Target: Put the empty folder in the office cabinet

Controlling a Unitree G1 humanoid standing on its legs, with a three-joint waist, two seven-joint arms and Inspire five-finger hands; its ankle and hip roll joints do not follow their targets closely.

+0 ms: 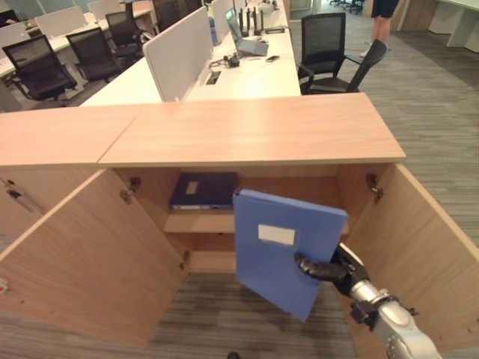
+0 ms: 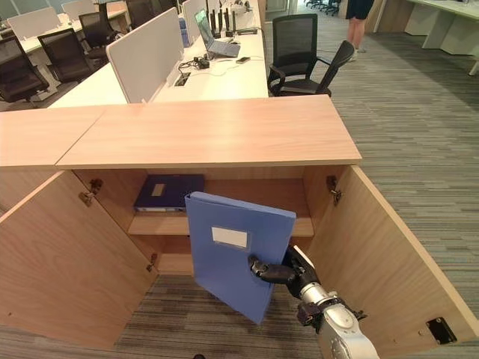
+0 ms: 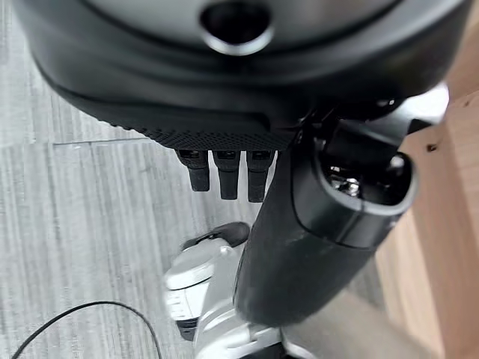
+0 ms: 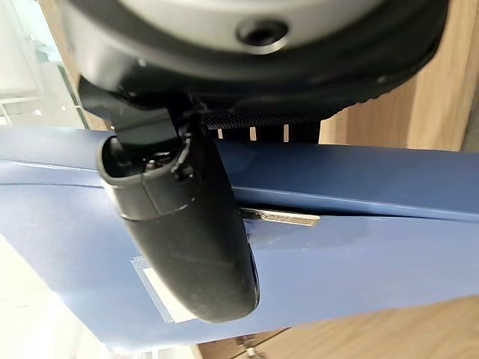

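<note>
folder in hand, not shelved yet

my right hand (image 1: 329, 269) was pinching the blue folder (image 1: 281, 243) upright, right in front of the open cabinet (image 1: 254, 131); still had to slide it inside, maybe by the darker folder (image 1: 203, 191). left hand (image 3: 224, 176) hung relaxed.

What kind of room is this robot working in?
Most likely an open-plan office. Behind the wooden cabinet stand long white desks with divider screens, a laptop and black mesh chairs; the right hand holds a blue folder.
</note>
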